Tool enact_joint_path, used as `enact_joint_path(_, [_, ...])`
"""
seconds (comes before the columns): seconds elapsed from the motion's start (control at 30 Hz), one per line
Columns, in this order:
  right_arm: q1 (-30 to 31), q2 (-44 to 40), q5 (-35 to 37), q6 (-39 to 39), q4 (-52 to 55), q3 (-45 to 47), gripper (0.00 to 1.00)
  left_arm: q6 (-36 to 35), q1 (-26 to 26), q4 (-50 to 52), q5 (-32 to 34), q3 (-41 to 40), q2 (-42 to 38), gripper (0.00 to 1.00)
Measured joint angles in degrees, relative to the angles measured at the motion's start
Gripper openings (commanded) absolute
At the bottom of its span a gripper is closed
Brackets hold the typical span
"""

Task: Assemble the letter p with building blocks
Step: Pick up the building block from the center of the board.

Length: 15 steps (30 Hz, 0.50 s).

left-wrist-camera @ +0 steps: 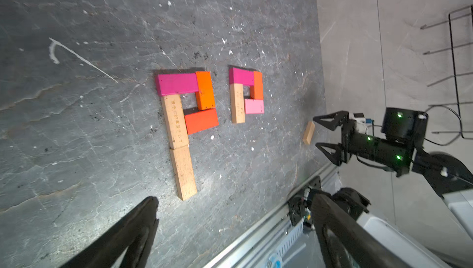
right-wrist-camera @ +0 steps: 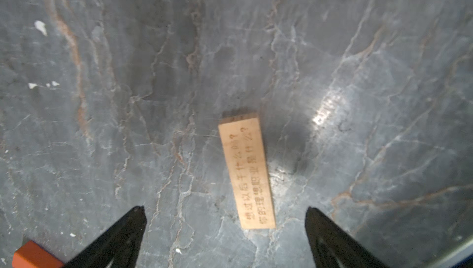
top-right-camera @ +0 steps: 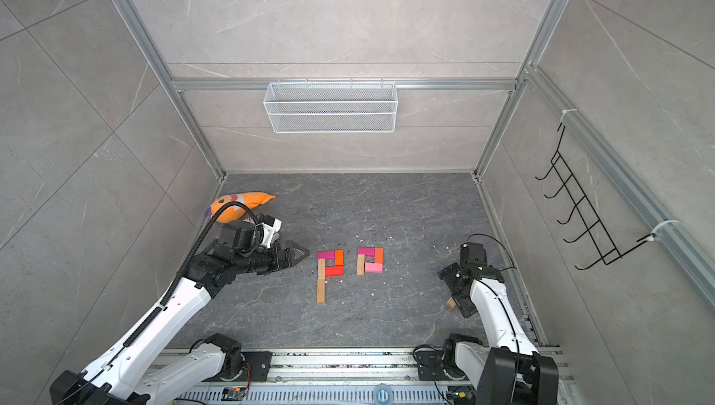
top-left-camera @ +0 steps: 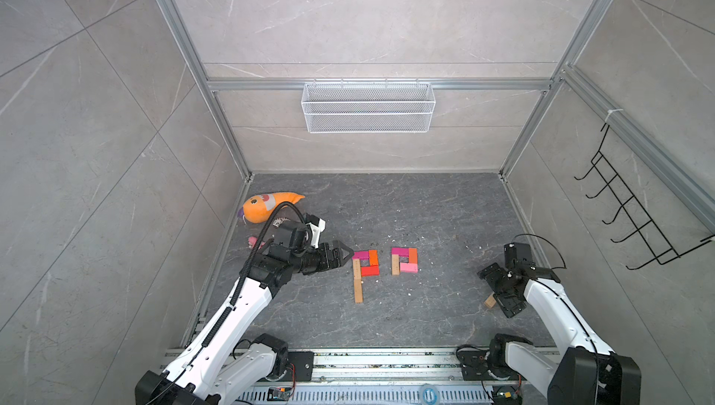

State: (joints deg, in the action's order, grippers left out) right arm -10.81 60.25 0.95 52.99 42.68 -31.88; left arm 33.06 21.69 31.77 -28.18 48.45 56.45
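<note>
The letter p [top-left-camera: 357, 276] is laid flat on the tabletop [top-left-camera: 425, 209]. A shorter second figure [top-left-camera: 409, 267] is set just beside its loop. On its stem side, the left pincer [top-left-camera: 348, 255] is held spread and empty. Well apart beyond its loop, the right pincer [right-wrist-camera: 225, 209] is spread before an ungripped tan brick [right-wrist-camera: 247, 174].

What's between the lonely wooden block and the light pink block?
Just bare grey floor separates the lonely wooden block from the light pink block; the left wrist view shows it clearly.
</note>
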Motion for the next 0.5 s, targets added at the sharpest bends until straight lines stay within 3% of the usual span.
enact_joint_path(0.23, [-0.3,3.1,0.0,2.6,-3.9,3.1,0.76,-1.4,-6.2,-0.7,-7.6,-0.9,0.5,0.96])
enact_joint_path(0.5, [-0.5,4.7,0.1,2.1,-8.1,3.9,0.22,-1.6,-6.9,-1.0,-10.8,-1.9,0.3,0.95])
